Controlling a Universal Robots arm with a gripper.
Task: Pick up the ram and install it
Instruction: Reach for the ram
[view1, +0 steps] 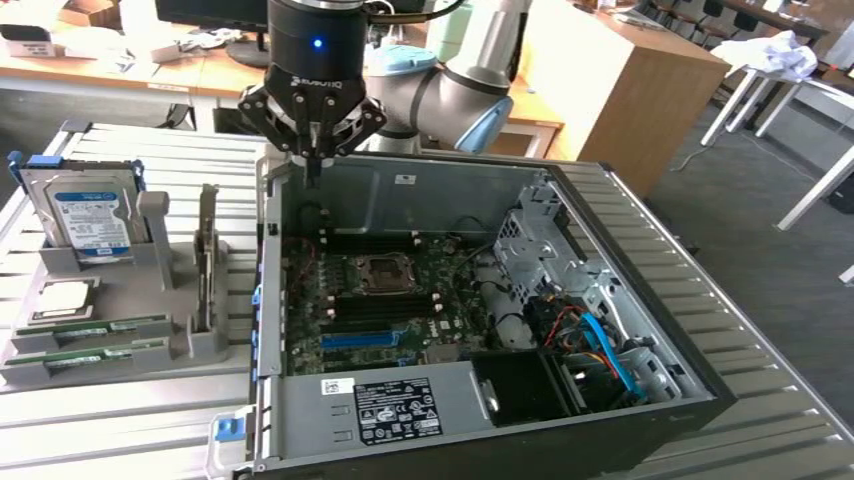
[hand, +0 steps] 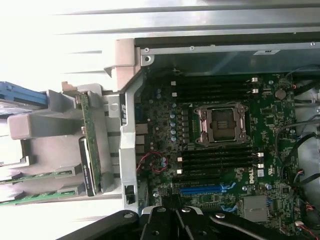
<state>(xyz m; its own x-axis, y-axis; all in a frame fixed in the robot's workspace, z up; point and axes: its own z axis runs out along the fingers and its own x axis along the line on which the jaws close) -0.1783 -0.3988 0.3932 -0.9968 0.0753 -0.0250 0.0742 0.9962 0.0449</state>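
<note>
Above the Dell motherboard (hand: 270, 120), Robotiq jaws pressed together, empty; ram (view1: 100, 328) in rack (view1: 200, 345).

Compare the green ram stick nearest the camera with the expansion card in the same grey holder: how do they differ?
The ram stick is bright green; the expansion card looks darker. The ram stick is low and narrow; the expansion card rises much taller. In the exterior view the ram stick runs left to right; the expansion card runs away from the camera. Both stand on edge in slots of the grey holder.

Silver arm (view1: 470, 60), black pincer (view1: 312, 172).
</note>
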